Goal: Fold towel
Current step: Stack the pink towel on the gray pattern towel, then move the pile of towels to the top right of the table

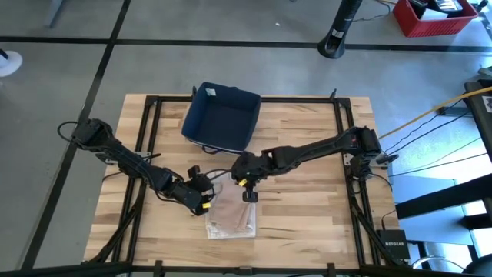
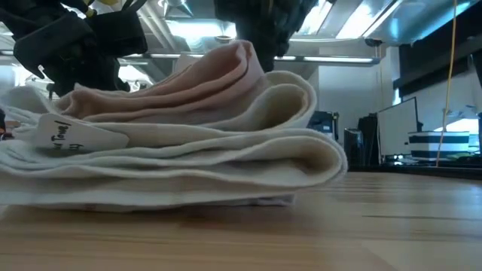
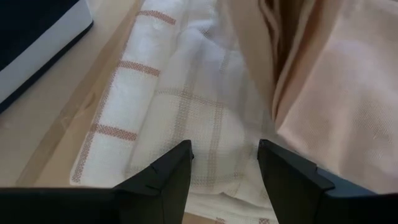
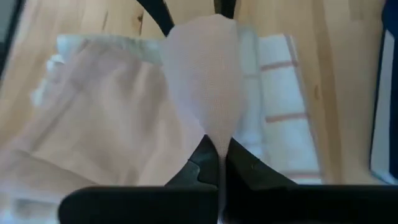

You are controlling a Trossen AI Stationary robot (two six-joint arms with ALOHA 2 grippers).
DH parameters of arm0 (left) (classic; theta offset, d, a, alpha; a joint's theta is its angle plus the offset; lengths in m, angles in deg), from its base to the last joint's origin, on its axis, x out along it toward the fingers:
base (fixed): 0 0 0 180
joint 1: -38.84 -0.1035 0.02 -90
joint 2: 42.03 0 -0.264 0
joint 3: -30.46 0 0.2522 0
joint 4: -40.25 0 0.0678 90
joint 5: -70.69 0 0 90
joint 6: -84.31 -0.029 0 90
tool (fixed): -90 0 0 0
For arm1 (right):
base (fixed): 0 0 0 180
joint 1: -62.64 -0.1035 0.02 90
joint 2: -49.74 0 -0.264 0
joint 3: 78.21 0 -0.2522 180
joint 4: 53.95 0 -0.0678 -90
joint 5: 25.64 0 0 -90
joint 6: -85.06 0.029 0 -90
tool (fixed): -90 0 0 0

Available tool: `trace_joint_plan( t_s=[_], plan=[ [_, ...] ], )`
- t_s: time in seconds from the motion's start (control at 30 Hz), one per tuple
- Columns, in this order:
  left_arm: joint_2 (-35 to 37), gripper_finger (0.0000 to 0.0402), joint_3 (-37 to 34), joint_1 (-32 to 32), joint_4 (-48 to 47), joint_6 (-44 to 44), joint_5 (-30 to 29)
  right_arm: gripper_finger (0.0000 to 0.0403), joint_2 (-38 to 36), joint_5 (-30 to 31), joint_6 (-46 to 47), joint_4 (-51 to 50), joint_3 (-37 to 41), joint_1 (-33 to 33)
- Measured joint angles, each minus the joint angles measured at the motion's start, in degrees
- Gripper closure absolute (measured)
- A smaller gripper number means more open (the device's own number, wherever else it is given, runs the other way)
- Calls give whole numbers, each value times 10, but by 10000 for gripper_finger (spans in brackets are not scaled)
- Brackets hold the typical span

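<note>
Here the right gripper (image 4: pixel 217 163) pinches the towel (image 1: pixel 231 217); the left gripper (image 3: pixel 224 163) gapes open, arms cropped at the low view's upper edge.

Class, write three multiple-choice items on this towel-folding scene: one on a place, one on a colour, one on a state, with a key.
1. Where does the towel lie?
A. inside the bin
B. on the wooden table, between the bin and the table's near edge
C. on the floor

2. What colour is the bin?
A. red
B. white
C. dark blue

3. How is the right end effector?
A. pinching a towel fold
B. wide open
C. resting in the bin

Key: 1 B, high view shows it there. 2 C, same view. 3 A, cloth rises from between its closed fingers.
</note>
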Motion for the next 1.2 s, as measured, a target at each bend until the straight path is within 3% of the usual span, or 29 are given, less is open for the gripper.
trace_joint_plan(
  t_s=[0.2,0.43,0.73,0.87,1.0,1.07,1.2],
  plan=[
    [0,224,0,0,0,0,0,398,0,24,-61,93,46,8],
    [5,224,0,0,-4,7,0,381,0,60,-69,127,67,6],
    [86,224,1,3,-100,64,21,239,0,57,-67,117,66,6],
    [118,224,1,31,-155,119,52,190,-8,47,-61,3,23,5],
    [98,224,1,68,-165,148,59,168,-12,20,-30,-82,-20,-10],
    [75,224,1,83,-159,159,59,165,-11,18,-25,-58,-20,-29],
    [29,224,1,104,-146,180,59,168,10,42,-27,118,11,-72]
  ],
)
